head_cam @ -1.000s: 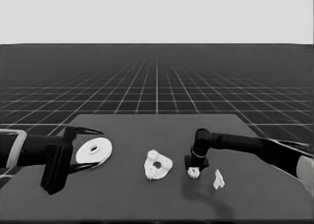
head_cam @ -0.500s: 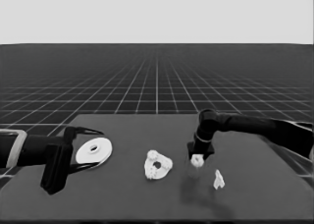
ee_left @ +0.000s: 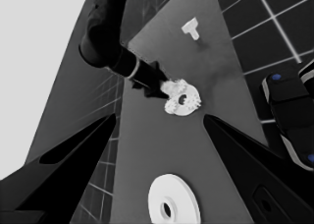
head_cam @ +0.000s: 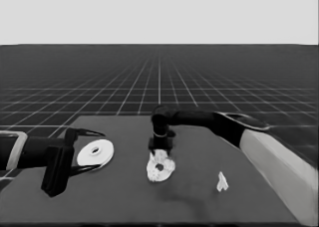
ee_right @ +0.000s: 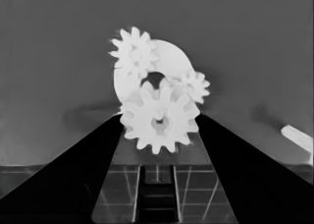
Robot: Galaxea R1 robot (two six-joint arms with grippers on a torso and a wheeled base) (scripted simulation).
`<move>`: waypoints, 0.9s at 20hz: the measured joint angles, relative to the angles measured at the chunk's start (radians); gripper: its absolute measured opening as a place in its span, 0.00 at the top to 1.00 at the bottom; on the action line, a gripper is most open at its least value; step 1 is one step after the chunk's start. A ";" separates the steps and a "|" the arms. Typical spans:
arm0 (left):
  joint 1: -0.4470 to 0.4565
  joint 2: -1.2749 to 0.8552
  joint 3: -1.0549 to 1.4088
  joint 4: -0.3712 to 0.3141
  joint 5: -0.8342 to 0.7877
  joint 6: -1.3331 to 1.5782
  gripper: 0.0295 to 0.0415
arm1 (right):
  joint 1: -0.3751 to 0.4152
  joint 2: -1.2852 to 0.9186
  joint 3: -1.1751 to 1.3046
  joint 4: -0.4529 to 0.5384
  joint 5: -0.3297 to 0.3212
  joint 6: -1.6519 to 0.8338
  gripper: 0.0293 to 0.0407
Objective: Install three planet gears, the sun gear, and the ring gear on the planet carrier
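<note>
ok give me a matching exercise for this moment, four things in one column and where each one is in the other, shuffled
Things
1. larger round part
2. smaller round part
3. thin white piece
4. gear in the right gripper

Places
A. table's right side, alone
B. mid-table, two gears on it
C. between the black fingers, just above the smaller round part's edge
D. table's left end, under the waiting left gripper

Pairs: 1-D, 2-B, 3-A, 4-C
</note>
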State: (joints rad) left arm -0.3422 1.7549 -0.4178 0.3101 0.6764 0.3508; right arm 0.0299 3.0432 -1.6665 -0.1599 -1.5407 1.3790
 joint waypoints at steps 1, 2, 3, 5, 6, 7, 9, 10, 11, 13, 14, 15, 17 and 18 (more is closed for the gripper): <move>0.000 0.000 0.000 0.000 0.000 0.000 0.25 | 0.000 0.011 -0.016 0.000 0.001 -0.005 0.85; 0.000 0.000 0.000 0.000 0.000 0.000 0.25 | 0.000 0.017 -0.026 0.001 0.001 -0.009 0.85; 0.000 0.000 0.000 0.000 0.000 0.000 0.25 | 0.000 0.021 -0.032 0.001 0.001 -0.011 0.85; 0.000 0.000 0.000 0.000 0.000 0.000 0.25 | -0.047 0.030 -0.060 -0.048 0.014 -0.027 0.85; 0.000 0.000 0.000 0.000 0.000 0.000 0.25 | -0.080 0.035 -0.079 -0.077 0.024 -0.038 0.85; 0.000 0.000 0.000 0.000 0.000 0.000 0.25 | -0.099 0.039 -0.092 -0.093 0.030 -0.046 0.85; 0.000 0.000 0.000 0.000 0.000 0.000 0.25 | -0.115 0.042 -0.105 -0.108 0.037 -0.054 0.85; 0.000 0.000 0.000 0.000 0.000 0.000 0.25 | -0.118 0.043 -0.108 -0.111 0.038 -0.056 0.85; 0.000 0.000 0.000 0.000 0.000 0.000 0.25 | -0.120 0.044 -0.110 -0.113 0.039 -0.057 0.85; 0.000 0.000 0.000 0.000 0.000 0.000 0.25 | -0.121 0.044 -0.112 -0.115 0.040 -0.057 0.85; 0.000 0.000 0.000 0.000 0.000 0.000 0.25 | -0.122 0.044 -0.112 -0.115 0.040 -0.058 0.85; 0.000 0.000 0.000 0.000 0.000 0.000 0.25 | -0.127 0.044 -0.112 -0.115 0.040 -0.053 0.85; 0.000 0.000 0.000 0.000 0.000 0.000 0.25 | -0.131 0.043 -0.113 -0.115 0.040 -0.038 0.86; 0.000 0.000 0.000 0.000 0.000 0.000 0.25 | -0.131 0.043 -0.113 -0.115 0.040 -0.029 0.86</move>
State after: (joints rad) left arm -0.3422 1.7549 -0.4178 0.3101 0.6764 0.3508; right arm -0.1013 3.0866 -1.7791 -0.2749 -1.5008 1.3500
